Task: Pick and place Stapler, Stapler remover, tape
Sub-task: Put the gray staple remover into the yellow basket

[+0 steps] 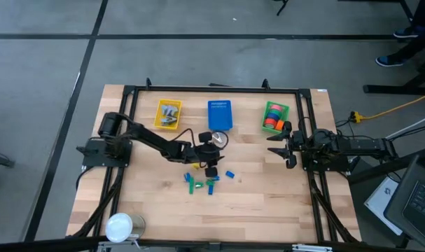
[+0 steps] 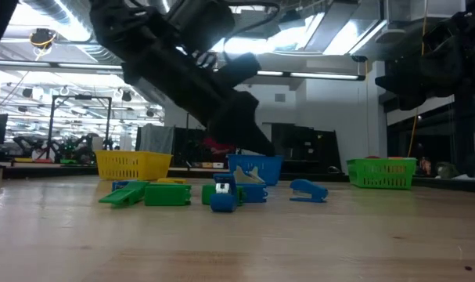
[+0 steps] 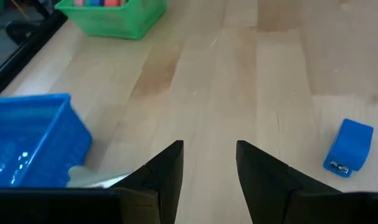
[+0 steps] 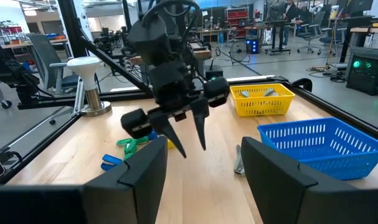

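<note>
Blue and green staplers (image 1: 201, 183) lie scattered just below the left gripper (image 1: 211, 155), which hangs fingers spread, empty, seemingly lining up a pick; tape rolls (image 1: 272, 117) sit sorted in the green basket (image 1: 286, 110) beside the parked, spread right gripper (image 1: 282, 148)
</note>
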You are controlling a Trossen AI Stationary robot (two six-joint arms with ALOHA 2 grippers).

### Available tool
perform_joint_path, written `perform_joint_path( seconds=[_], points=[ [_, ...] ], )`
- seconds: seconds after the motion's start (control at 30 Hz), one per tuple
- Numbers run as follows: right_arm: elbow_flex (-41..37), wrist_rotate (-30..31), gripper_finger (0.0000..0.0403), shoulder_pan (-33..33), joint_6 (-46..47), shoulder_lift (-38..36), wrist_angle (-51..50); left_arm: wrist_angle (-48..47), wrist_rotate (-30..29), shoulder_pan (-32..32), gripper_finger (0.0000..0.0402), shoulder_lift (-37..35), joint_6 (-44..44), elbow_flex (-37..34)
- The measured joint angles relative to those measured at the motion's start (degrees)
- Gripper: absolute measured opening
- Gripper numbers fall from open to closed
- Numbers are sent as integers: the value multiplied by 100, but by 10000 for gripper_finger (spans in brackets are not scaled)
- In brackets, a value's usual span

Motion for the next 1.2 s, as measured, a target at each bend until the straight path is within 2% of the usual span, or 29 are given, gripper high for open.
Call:
perform_joint_path(
  seconds=[0.33, 0.93, 1.2],
  points=[
    [1, 0, 211, 0, 0, 0, 2, -468, -234, 40, 143, 335, 118, 735],
    [1, 1, 211, 0, 0, 0, 2, -263, -312, 67, 144, 636, -35, 747],
    [0, 1, 211, 0, -2, 0, 0, -262, -415, 67, 159, 636, 4, 747]
  ],
)
